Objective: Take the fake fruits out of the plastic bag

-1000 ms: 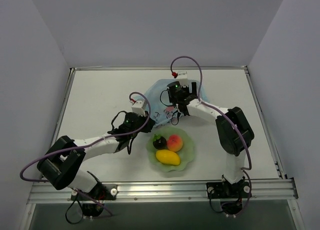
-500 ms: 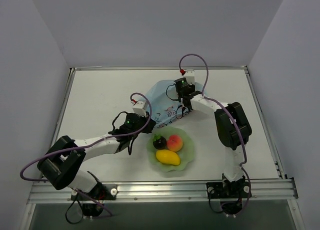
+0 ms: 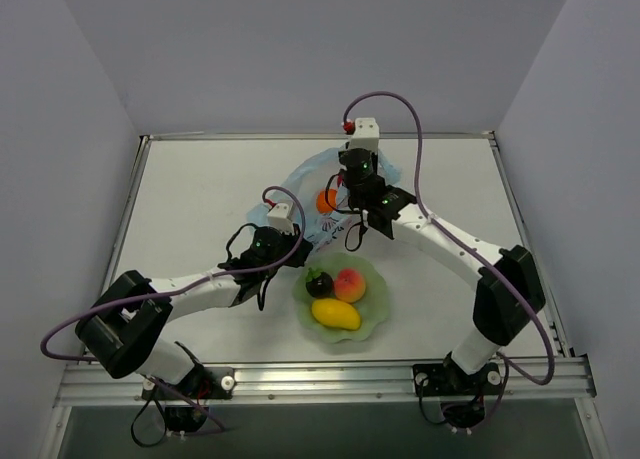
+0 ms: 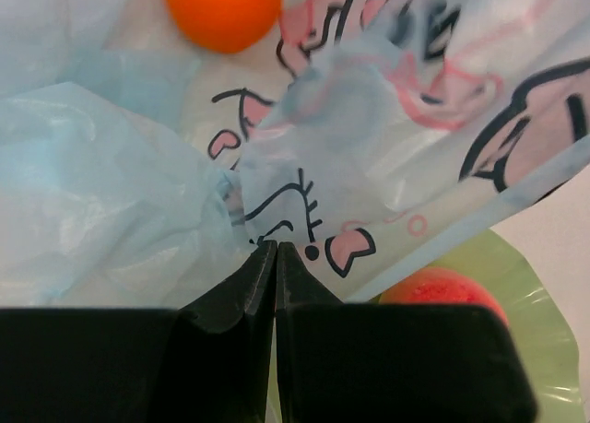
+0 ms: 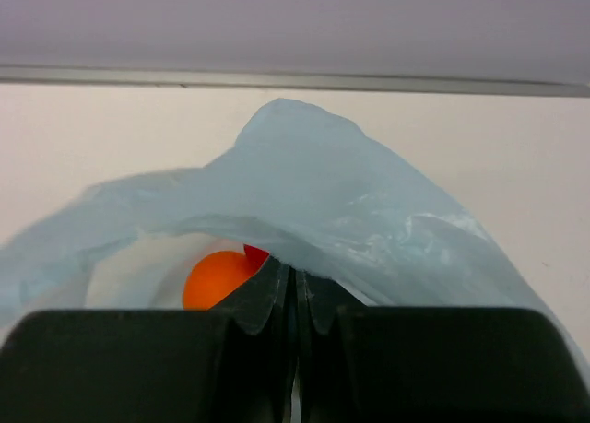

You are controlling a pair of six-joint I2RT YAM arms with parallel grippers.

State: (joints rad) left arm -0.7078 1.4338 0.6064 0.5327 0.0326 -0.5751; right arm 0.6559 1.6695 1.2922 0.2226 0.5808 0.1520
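Observation:
The light-blue plastic bag [image 3: 305, 184] with pink cartoon print lies at the table's centre back, its mouth pulled open. An orange fake fruit [image 3: 327, 200] shows inside it, with a red bit [image 5: 255, 253] beside it. My left gripper [image 4: 276, 248] is shut on the bag's printed near edge [image 4: 304, 202]. My right gripper [image 5: 293, 274] is shut on the bag's upper rim [image 5: 350, 193] and holds it up, with the orange fruit [image 5: 217, 280] just below and left of the fingertips. The same orange fruit [image 4: 223, 13] sits at the top of the left wrist view.
A pale green scalloped bowl [image 3: 375, 314] stands just in front of the bag. It holds a dark purple fruit [image 3: 319, 283], a peach [image 3: 349, 284] and a yellow mango [image 3: 336, 314]. The peach [image 4: 442, 289] shows under the bag's edge. Grey walls enclose the table.
My right gripper went from open to shut on the bag's rim and raised it. The bag's mouth now gapes and the orange fruit shows. The left gripper kept its hold.

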